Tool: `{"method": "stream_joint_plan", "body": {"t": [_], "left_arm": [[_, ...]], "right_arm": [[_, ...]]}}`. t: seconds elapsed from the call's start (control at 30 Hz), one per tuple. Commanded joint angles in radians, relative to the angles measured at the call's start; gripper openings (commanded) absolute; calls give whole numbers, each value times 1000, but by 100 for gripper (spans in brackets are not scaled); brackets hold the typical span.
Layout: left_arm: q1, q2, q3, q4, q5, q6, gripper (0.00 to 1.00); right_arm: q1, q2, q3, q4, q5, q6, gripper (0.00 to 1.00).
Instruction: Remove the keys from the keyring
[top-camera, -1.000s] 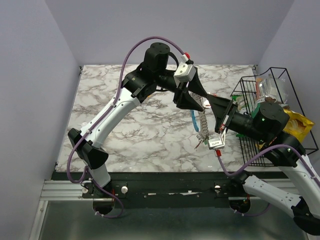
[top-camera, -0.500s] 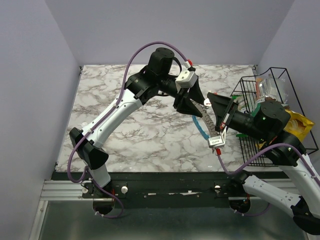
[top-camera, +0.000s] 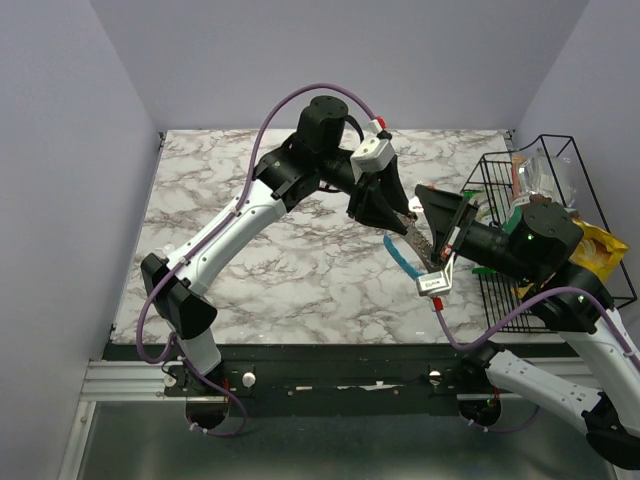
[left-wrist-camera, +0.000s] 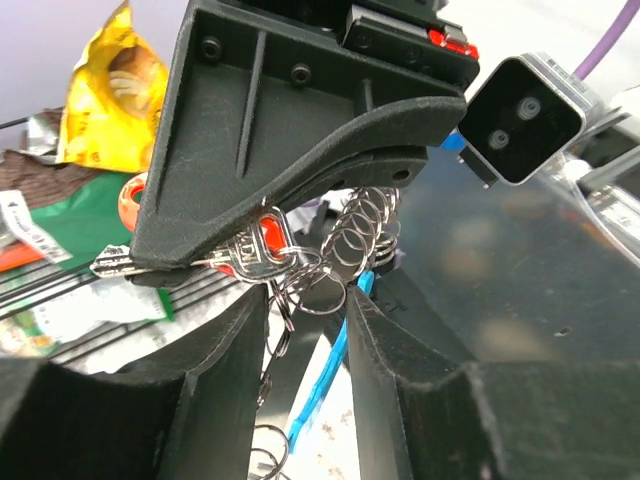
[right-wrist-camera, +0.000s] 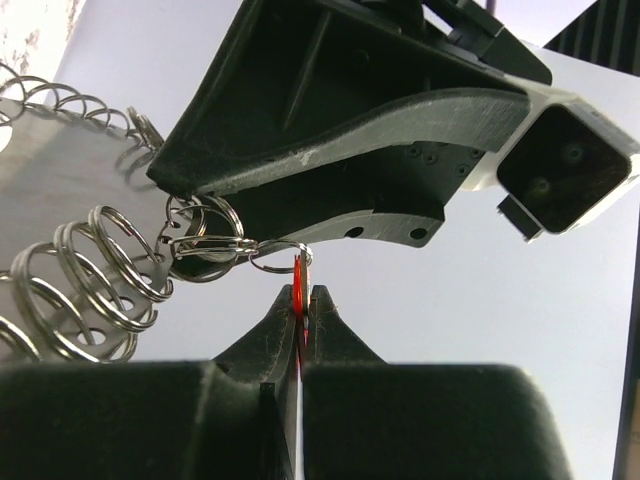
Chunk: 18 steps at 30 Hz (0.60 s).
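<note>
Arms meet above table (top-camera: 250, 250). There right gripper (right-wrist-camera: 299, 300) pinched tight on red key (right-wrist-camera: 299, 274); left gripper (left-wrist-camera: 305, 312) narrow, closing around small rings of keyring (top-camera: 400, 256). Blue strap (left-wrist-camera: 325, 385), metal coil (right-wrist-camera: 85, 275) dangle beneath.

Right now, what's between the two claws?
Small linked split rings run from the left claw to the red key pinched in the right claw; right wrist view shows it.

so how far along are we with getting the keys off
Nothing looks done: no freed key in view. In hand: the right gripper pinches the red key, still linked to the keyring, which the left gripper is closing on. Left: pulling that key off, then any others.
</note>
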Motion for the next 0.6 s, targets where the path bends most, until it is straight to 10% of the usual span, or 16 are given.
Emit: {"method": "stream_joint_plan", "body": {"t": [0.0, 0.17, 0.2, 0.23, 0.33, 0.57], "left_arm": [[-5, -15, -46, 205, 96, -226, 44], [-7, -27, -147, 626, 134, -551, 39], [-7, -26, -237, 814, 134, -717, 38], [-7, -16, -282, 1410, 126, -1153, 37], [-13, 127, -166, 2084, 129, -1806, 30], [-15, 105, -199, 2002, 109, -1704, 29]], "right_arm": [[5, -9, 35, 63, 3, 12, 1], [5, -9, 33, 78, 17, 18, 1], [3, -9, 33, 78, 17, 19, 1], [5, -9, 32, 78, 17, 21, 1], [5, -9, 33, 80, 15, 21, 1], [5, -9, 36, 72, 18, 26, 1]]}}
